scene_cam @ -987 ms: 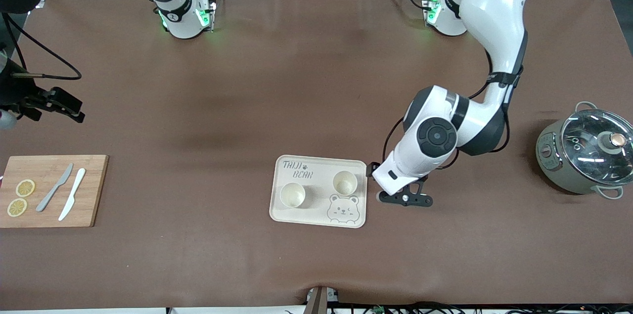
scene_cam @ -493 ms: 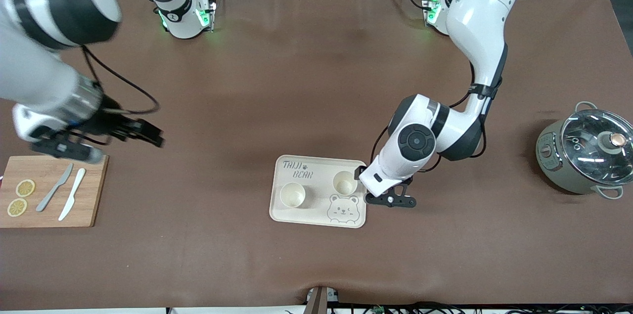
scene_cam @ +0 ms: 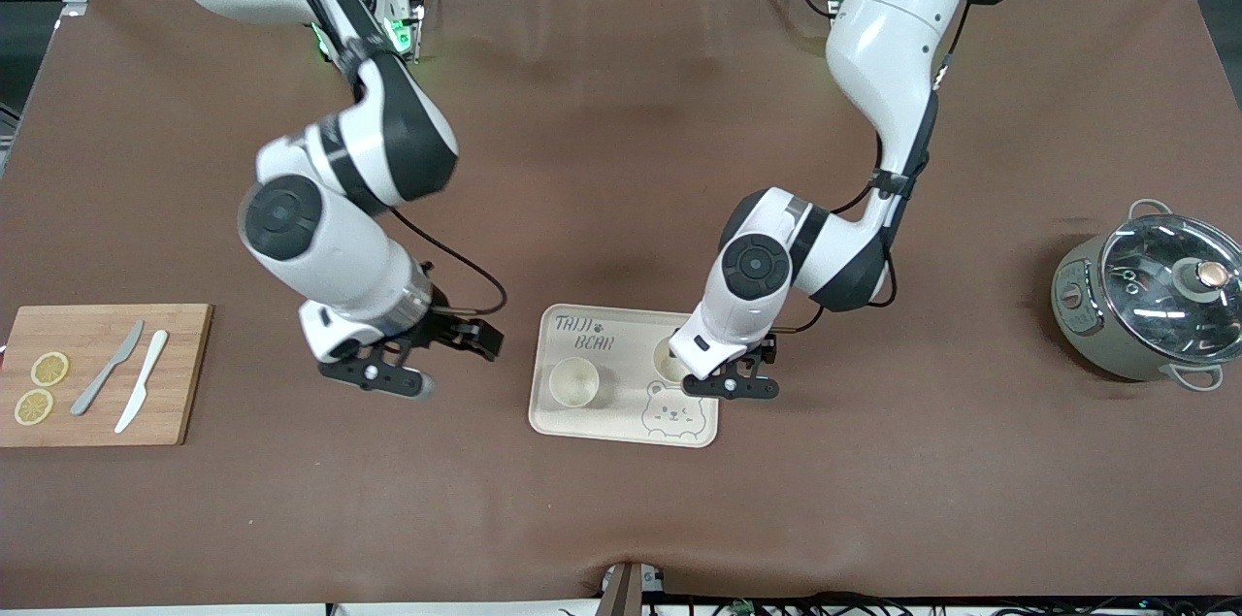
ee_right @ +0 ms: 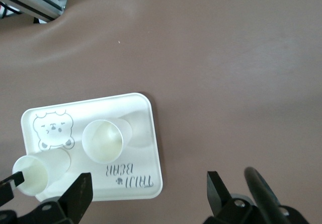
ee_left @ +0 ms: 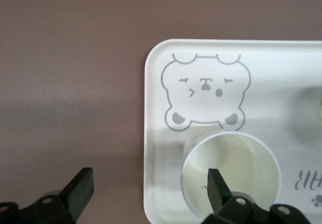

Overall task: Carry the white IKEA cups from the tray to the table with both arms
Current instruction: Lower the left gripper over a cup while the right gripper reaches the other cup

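Front view shows two white IKEA cups, both upright on one cream tray (scene_cam: 592,422): one cup (scene_cam: 573,381) toward the right arm's end, the other cup (scene_cam: 668,359) toward the left arm's end and mostly hidden under the left gripper (scene_cam: 730,381). They're smooth, plain, slightly tapered tumblers with round rims; the tray is a rounded rectangle with a raised lip and a printed bear. In the left wrist view that gripper's fingers (ee_left: 217,186) are spread wide, one over the cup's mouth, the other over bare table just off the tray edge, holding nothing. The right gripper (scene_cam: 427,359) hangs over brown table between the tray and a wooden cutting board (scene_cam: 184,373), also spread open and empty. The board carries two lemon slices and two knives. One lidded pot (scene_cam: 1145,306) sits well apart at the left arm's end. Lots of bare tabletop around the tray.
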